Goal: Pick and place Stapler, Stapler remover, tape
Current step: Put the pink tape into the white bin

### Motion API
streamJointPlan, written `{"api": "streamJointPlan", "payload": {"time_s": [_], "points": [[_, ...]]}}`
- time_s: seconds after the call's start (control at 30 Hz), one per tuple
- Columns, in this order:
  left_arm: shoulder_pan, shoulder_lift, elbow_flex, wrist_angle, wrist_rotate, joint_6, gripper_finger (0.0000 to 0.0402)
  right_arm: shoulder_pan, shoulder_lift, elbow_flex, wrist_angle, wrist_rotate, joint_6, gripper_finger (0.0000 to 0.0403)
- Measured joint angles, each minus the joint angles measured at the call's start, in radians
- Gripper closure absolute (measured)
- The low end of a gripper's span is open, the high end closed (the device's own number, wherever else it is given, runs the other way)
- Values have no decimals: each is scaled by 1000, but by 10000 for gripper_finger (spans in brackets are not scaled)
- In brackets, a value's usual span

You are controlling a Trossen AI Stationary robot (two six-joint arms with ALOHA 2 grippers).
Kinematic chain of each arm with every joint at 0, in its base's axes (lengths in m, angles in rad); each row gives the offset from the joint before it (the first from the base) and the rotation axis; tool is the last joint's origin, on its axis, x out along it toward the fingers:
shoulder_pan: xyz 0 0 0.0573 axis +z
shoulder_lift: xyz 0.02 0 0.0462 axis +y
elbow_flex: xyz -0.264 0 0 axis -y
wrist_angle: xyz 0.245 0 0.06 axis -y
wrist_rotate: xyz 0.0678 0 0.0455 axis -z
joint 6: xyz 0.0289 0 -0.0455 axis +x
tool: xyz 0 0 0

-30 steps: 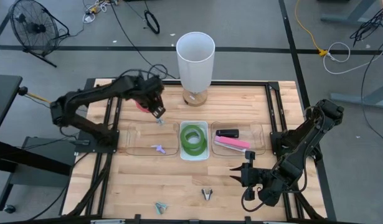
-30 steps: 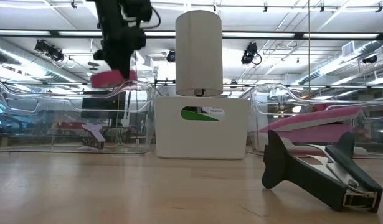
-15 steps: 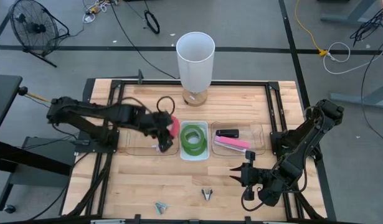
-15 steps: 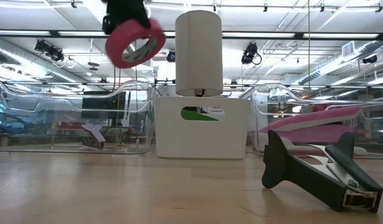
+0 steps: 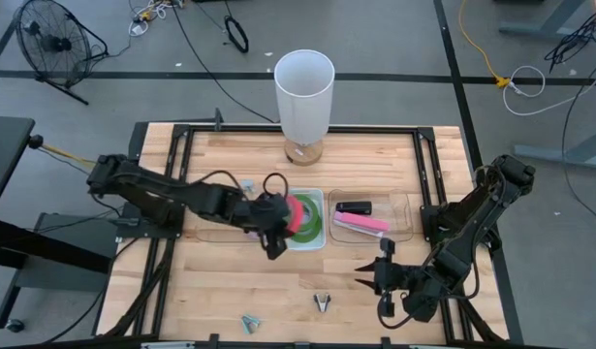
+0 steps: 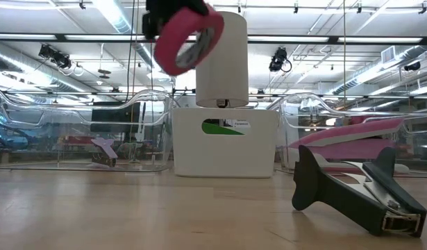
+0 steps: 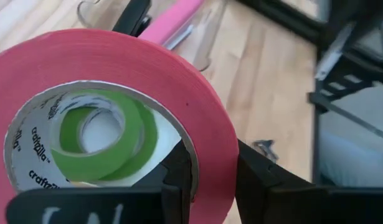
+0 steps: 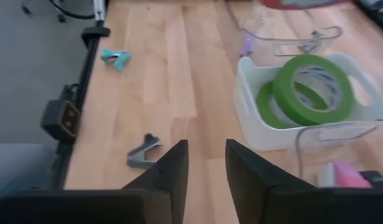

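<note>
A pinkish-red tape roll (image 5: 298,211) hangs in the air over the near-left part of the white bin (image 5: 319,240), with my left gripper (image 5: 286,217) shut on it. Two green tape rolls (image 8: 312,84) lie in that bin. A black stapler (image 5: 355,206) and a pink stapler (image 5: 361,224) lie in the clear bin to the right. A purple stapler remover (image 6: 102,149) lies in the clear left bin. A grey stapler remover (image 5: 322,302) and a teal one (image 5: 249,322) lie on the wood near the front edge. My right gripper (image 5: 380,273) waits open at the front right. My left gripper pinches the wall of the pinkish-red roll (image 7: 213,155), one finger (image 7: 179,177) inside the open centre and the other (image 7: 256,183) on the outer face. The fingers slant down from the table's left. The roll is lifted clear and tilted, high above the bins (image 6: 189,38).
A tall white cylinder (image 5: 304,87) stands at the far middle of the table, behind the white bin. Dark frame rails (image 5: 428,184) run along the table's sides. Bare wood (image 5: 230,281) lies between the bins and the front edge.
My left gripper has swung from the table's far left toward the front and a little to the right, carrying the pinkish-red roll to above the white bin. Gripper and roll have turned on the way: the roll hung nearly flat and now stands tilted. The right arm has stayed put.
</note>
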Motion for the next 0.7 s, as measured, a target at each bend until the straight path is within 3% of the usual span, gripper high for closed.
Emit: {"api": "streamJointPlan", "payload": {"time_s": [0.3, 0.7], "points": [[89, 115, 0, 23, 65, -2, 319, 2, 0, 0, 48, -53, 0, 296], [133, 129, -1, 78, 118, 2, 319, 2, 0, 0, 49, -59, -11, 296]]}}
